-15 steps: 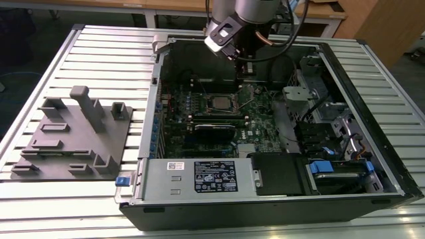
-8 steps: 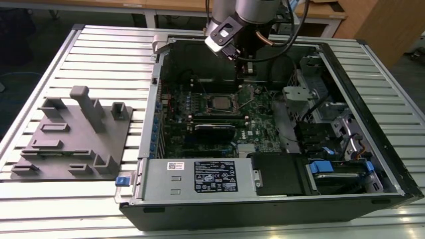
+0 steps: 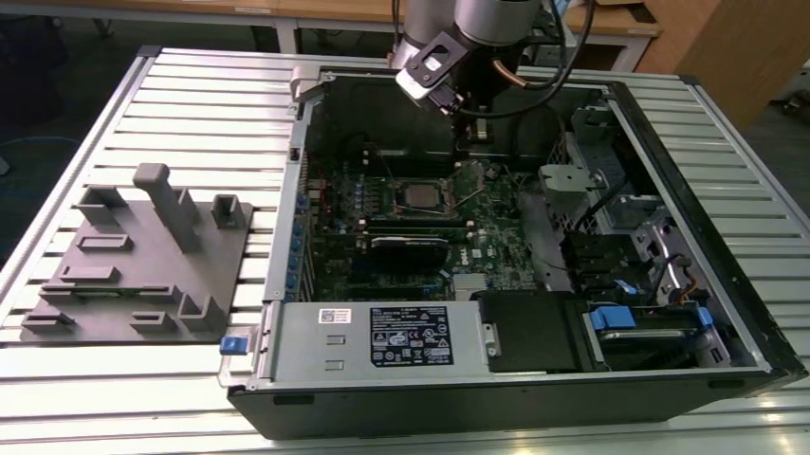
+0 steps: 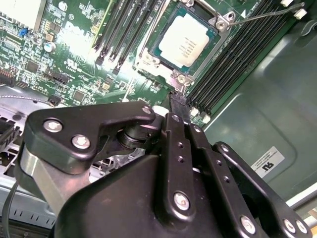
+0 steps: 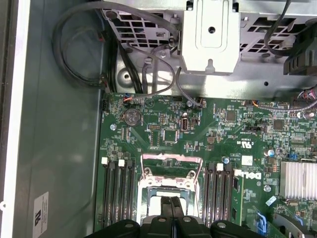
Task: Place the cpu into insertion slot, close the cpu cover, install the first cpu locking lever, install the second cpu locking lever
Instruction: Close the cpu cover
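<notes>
One chip, the cpu (image 4: 184, 42), lies in the insertion slot (image 5: 144, 191) at the middle of the exterior view, and the cpu cover (image 4: 151, 59) still stands open beside it. The gripper (image 5: 173, 202) hangs just beside the socket, fingers pressed together and holding nothing. A thin wire lever (image 4: 267, 15) stands free, but I judge that the cover-closing step is in hand. It calls for a precise push on the open cover. The print on the white label (image 4: 267, 161) I leave unread.
</notes>
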Action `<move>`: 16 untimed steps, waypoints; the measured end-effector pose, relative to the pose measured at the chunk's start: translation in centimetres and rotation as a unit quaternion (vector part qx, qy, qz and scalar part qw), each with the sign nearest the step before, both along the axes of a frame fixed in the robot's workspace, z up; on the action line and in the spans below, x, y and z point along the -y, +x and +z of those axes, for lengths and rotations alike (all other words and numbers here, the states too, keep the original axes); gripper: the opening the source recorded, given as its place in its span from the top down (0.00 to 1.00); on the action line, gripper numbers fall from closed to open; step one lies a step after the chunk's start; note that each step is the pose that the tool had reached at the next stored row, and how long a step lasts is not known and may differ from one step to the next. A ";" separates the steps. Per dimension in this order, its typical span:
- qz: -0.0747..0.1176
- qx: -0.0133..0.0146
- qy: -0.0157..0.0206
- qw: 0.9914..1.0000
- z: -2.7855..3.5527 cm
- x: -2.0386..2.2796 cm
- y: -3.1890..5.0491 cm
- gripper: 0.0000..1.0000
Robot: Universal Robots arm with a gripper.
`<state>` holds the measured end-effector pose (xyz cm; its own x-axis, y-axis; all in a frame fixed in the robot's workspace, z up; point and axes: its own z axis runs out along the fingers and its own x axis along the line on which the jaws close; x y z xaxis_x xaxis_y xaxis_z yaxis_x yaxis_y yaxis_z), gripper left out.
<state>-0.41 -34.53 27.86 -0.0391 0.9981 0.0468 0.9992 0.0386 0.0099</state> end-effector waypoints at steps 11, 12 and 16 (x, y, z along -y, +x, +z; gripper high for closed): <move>0.000 0.000 0.000 1.000 0.00 0.00 0.27 0.89; 0.000 0.000 0.000 1.000 0.00 0.00 0.29 0.89; 0.000 0.000 0.000 1.000 0.00 0.00 0.45 0.89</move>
<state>0.04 -34.53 27.86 -0.0391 0.9981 0.0468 0.9992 0.0386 0.0098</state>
